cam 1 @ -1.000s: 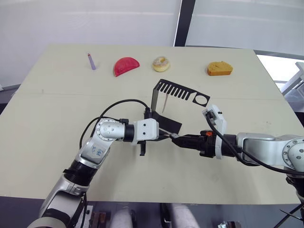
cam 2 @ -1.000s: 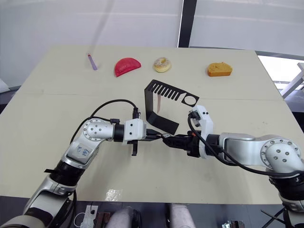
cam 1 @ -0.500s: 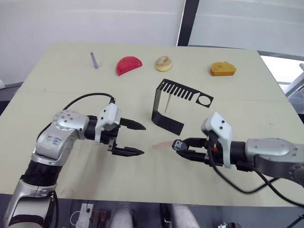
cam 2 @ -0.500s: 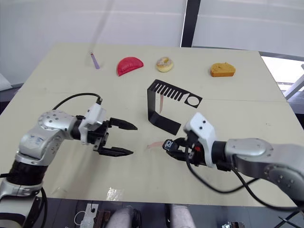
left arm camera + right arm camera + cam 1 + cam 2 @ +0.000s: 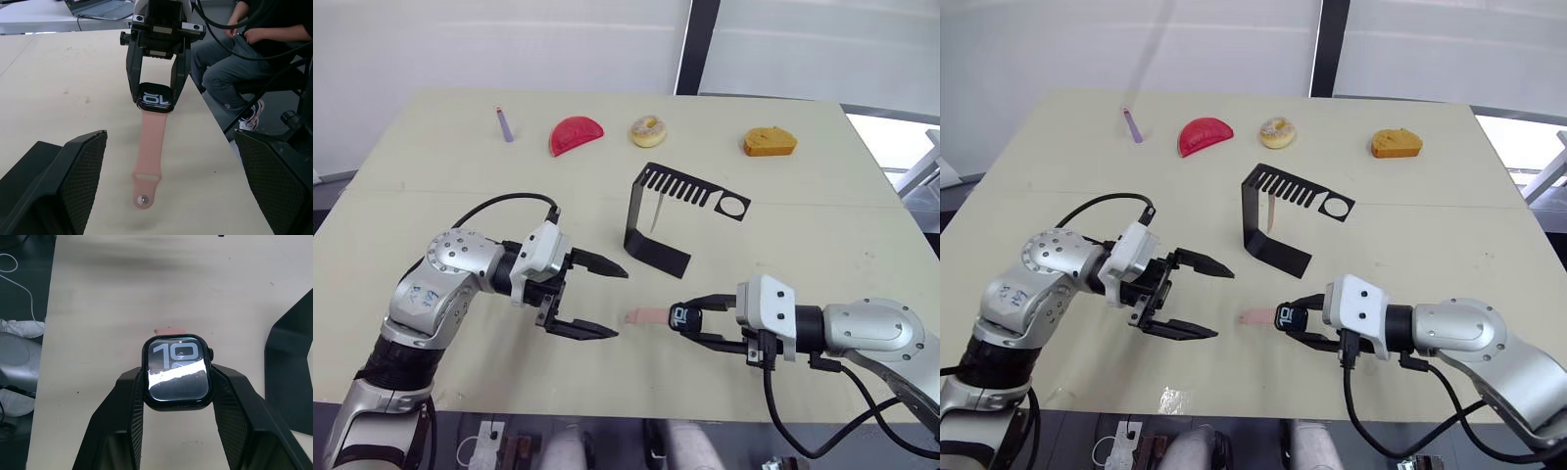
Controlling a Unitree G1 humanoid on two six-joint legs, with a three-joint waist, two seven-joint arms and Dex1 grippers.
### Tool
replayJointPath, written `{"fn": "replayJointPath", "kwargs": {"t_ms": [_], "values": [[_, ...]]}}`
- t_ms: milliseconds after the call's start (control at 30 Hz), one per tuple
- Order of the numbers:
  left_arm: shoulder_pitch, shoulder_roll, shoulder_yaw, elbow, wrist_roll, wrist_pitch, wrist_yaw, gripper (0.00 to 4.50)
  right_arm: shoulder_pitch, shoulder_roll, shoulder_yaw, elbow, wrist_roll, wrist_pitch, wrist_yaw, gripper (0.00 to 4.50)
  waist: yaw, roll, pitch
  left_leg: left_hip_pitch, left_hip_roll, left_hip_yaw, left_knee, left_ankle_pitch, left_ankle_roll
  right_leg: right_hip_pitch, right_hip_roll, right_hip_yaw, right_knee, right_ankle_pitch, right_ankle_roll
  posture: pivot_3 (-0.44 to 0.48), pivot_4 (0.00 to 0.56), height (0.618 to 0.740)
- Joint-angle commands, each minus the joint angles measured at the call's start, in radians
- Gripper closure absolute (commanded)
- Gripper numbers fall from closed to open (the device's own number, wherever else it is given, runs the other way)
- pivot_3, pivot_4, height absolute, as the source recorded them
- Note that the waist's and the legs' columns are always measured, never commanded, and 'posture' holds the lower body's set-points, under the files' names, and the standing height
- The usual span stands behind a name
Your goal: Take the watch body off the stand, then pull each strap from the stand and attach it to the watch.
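Pale table (image 5: 431, 206), black stand (image 5: 658, 250), purple stick (image 5: 502, 125), red slice (image 5: 574, 135), doughnut (image 5: 647, 130), orange piece (image 5: 769, 142)

You are looking at a robot lab or test room. Beyond the pale bench (image 5: 411, 225), a seated person (image 5: 244, 58) waits beside a desk with a laptop (image 5: 100, 6), and loose cables (image 5: 14, 264) lie on the floor.

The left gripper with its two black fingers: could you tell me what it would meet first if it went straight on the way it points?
Probably the pink-beige strap attached to the small black watch body, which the right gripper holds. The open left gripper points towards them, though depth is hard to judge.
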Motion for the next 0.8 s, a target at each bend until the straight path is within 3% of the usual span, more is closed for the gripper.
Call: {"fn": "replayJointPath", "kwargs": {"t_ms": [33, 333, 467, 667, 800], "values": [[0.031, 0.013, 0.042, -0.032, 0.002, -0.029, 0.026, 0.06, -0.023, 0.033, -0.020, -0.001, -0.008, -0.007, 0.031, 3.01, -0.002, 0.000, 0.000, 0.000, 0.000, 0.000, 0.000, 0.000, 0.000, 0.000, 0.000, 0.000, 0.000, 0.000, 0.000, 0.000, 0.150, 0.737], [0.211, 0.193, 0.166, -0.019, 0.003, -0.038, -0.007, 0.06, -0.157, 0.291, 0.214, 0.143, -0.138, 0.096, -0.019, 3.01, -0.008, 0.000, 0.000, 0.004, 0.000, 0.002, -0.001, 0.000, -0.001, 0.000, 0.000, 0.001, 0.005, -0.002, -0.003, 0.000, 0.150, 0.737], [0.249, 0.207, 0.163, 0.009, 0.042, -0.094, -0.013, 0.06, -0.173, 0.327, 0.321, 0.229, -0.273, 0.076, -0.004, 3.01, 0.002, 0.000, 0.000, 0.004, 0.000, 0.003, 0.000, -0.001, 0.000, 0.000, -0.001, 0.001, 0.004, -0.002, -0.003, 0.000, 0.150, 0.737], [0.263, 0.202, 0.149, 0.001, 0.048, -0.110, -0.015, 0.06, -0.200, 0.338, 0.326, 0.263, -0.333, 0.063, 0.033, 3.01, -0.004, 0.000, 0.000, 0.004, 0.000, 0.005, 0.000, -0.001, 0.000, -0.001, 0.000, 0.002, 0.005, -0.002, -0.003, 0.000, 0.150, 0.737], [0.252, 0.185, 0.137, 0.017, 0.044, -0.105, -0.006, 0.00, -0.231, 0.332, 0.266, 0.247, -0.294, 0.057, 0.088, 1.12, -0.006, 0.000, 0.000, 0.006, 0.000, 0.007, -0.001, -0.001, 0.000, -0.001, 0.000, 0.004, 0.007, -0.002, -0.003, 0.000, 0.150, 0.737]]}}
